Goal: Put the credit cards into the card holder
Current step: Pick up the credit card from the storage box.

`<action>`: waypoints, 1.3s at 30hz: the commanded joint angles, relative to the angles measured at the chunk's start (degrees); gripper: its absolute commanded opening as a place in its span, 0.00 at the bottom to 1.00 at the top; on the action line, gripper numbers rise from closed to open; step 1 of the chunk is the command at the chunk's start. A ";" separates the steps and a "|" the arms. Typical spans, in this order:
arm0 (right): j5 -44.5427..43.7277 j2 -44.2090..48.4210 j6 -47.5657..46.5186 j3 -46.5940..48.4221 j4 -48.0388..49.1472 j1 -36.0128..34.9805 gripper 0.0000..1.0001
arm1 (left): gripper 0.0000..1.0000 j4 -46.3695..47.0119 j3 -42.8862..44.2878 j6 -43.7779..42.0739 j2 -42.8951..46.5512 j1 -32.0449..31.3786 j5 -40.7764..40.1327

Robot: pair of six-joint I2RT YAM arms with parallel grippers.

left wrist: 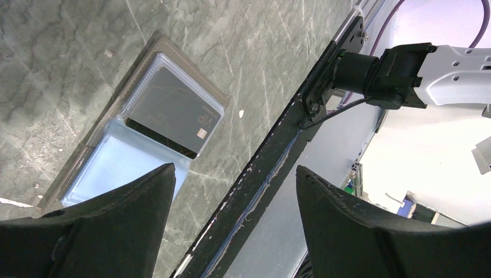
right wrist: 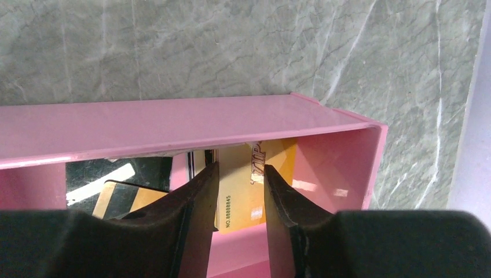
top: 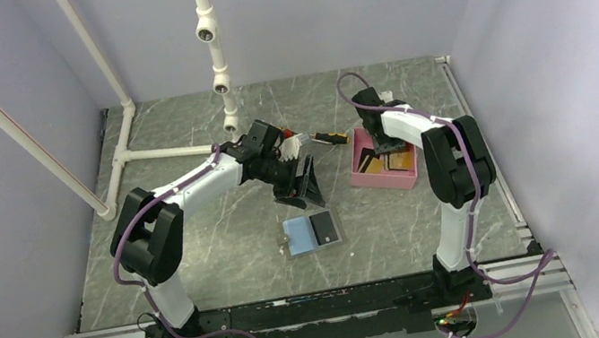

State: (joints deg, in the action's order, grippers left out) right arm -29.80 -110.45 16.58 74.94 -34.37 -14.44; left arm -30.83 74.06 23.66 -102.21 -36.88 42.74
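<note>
The card holder (top: 313, 232) lies open on the table, light blue inside (left wrist: 116, 168), with a dark credit card (left wrist: 171, 116) in its clear pocket. My left gripper (top: 310, 187) hangs above and behind it, open (left wrist: 234, 168) with nothing between its fingers. My right gripper (top: 386, 153) reaches down into the pink tray (right wrist: 173, 124). Its jaws (right wrist: 240, 166) stand a little apart over a tan credit card (right wrist: 242, 197), which is wider than the gap and lies beyond the fingertips. Another tan and black card (right wrist: 124, 200) rests at the tray's left.
A screwdriver with a yellow and black handle (top: 330, 138) lies just left of the pink tray (top: 367, 178). A white pipe frame (top: 166, 152) crosses the back left of the table. A black rail (left wrist: 272, 168) runs along the near edge.
</note>
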 commanded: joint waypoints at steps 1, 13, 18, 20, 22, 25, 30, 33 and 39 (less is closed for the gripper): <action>-3.95 3.89 0.55 0.20 -1.46 0.55 0.35 | 0.81 1.47 1.66 -0.38 0.26 0.12 2.27; -6.58 5.73 2.53 -1.20 -3.18 1.31 0.29 | 0.82 2.03 1.63 0.37 0.17 0.08 2.65; -7.72 6.79 4.18 -2.98 -4.13 1.91 0.24 | 0.82 2.80 1.45 1.22 0.09 0.12 3.23; -8.14 7.43 4.46 -3.74 -4.04 1.96 0.23 | 0.82 3.15 1.29 1.53 0.13 0.06 3.52; -8.25 8.00 4.83 -4.04 -4.24 1.96 0.22 | 0.82 3.45 1.27 1.80 0.09 0.15 3.74; -8.41 8.60 5.58 -4.46 -4.76 2.09 0.21 | 0.82 3.73 1.30 2.07 0.09 0.11 3.93; -8.69 9.80 7.19 -6.18 -5.09 3.10 0.20 | 0.82 3.83 1.06 2.35 0.26 0.06 3.97; -8.21 10.93 8.30 -7.49 -5.03 3.83 0.18 | 0.82 3.93 0.92 2.51 0.17 0.07 4.23; -3.29 14.34 9.17 -10.54 -2.57 6.47 0.18 | 0.82 4.52 0.87 3.03 0.09 0.06 4.67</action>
State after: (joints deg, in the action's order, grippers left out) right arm -35.40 -99.92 24.25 66.06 -37.41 -10.02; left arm -28.03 74.06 26.24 -102.21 -36.88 45.28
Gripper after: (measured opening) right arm 0.185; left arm 0.820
